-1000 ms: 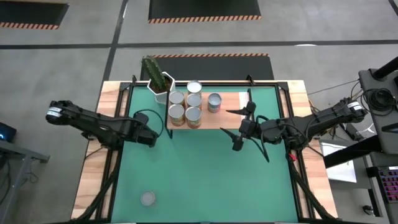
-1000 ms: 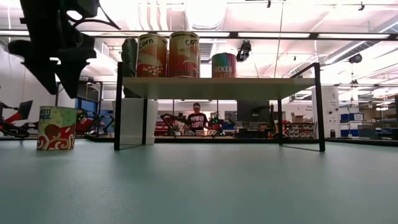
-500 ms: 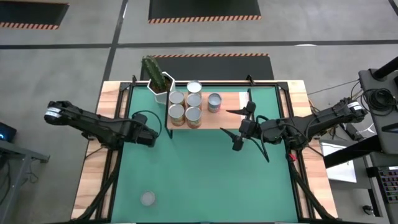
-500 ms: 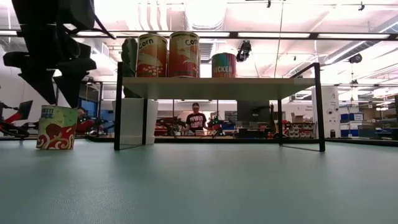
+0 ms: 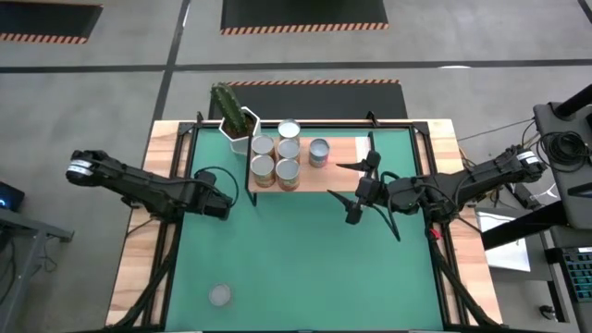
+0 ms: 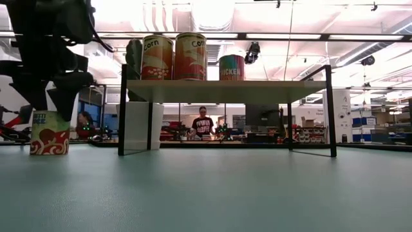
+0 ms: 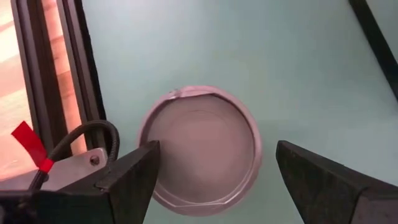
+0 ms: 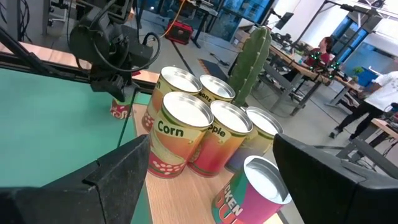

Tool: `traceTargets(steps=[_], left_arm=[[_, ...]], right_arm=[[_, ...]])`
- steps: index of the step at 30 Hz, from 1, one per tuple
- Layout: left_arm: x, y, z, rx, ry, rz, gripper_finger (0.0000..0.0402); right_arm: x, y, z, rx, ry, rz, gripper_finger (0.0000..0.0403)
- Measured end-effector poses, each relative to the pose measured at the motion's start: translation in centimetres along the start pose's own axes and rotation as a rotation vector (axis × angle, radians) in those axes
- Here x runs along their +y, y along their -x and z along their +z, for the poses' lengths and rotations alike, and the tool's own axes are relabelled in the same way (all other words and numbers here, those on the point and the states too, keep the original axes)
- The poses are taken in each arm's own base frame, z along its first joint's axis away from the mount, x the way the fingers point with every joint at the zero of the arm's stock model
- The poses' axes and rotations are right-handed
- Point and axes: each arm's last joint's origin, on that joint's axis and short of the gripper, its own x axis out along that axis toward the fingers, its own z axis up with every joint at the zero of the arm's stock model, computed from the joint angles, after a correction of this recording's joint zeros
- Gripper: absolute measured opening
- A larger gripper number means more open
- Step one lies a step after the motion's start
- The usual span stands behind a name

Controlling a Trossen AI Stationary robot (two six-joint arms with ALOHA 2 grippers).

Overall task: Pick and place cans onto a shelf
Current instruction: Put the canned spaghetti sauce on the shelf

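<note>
My left gripper (image 5: 218, 206) is open over the left part of the green mat. Its two fingers stand on either side of the top of a red-and-green can (image 6: 49, 133), whose silvery lid (image 7: 199, 149) shows in the left wrist view. The arm hides this can in the high view. Several cans (image 5: 276, 155) stand upright on the light-wood shelf (image 5: 344, 159), also seen in the right wrist view (image 8: 186, 130). One more can (image 5: 219, 295) stands on the mat near the front edge. My right gripper (image 5: 355, 198) is open and empty beside the shelf's near edge. My left gripper comes at the can from above, fingers pointing down, one finger (image 7: 134, 174) close against the lid's rim (image 7: 149, 186) and the other standing apart from it. Whether a finger touches the can, I cannot tell. The can stands upright on the mat.
A cactus in a white pot (image 5: 236, 125) stands at the shelf's far left corner. The shelf's black frame legs (image 6: 121, 109) stand on the mat. Wooden table borders and black rails run along both sides. People and benches show in the room beyond.
My left gripper has gone down over the red-and-green can and a little toward the table's left edge, staying open. In the low view the can has slid slightly toward the left edge, still upright.
</note>
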Motion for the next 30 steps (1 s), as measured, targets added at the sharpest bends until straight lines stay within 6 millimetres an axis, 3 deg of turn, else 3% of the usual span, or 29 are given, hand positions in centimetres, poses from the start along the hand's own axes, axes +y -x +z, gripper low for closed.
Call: traceTargets(steps=[14, 30], left_arm=[[-0.6, 1.8, 1.1, -0.034, -0.03, -0.043, 0.0302], [0.3, 1.7, 1.1, -0.082, 0.039, 0.046, 0.0302]], right_arm=[[0.0, 0.0, 0.0, 0.0, 0.0, 0.0, 0.0325], [0.0, 0.0, -0.1, 0.007, 0.007, 0.002, 0.0327]])
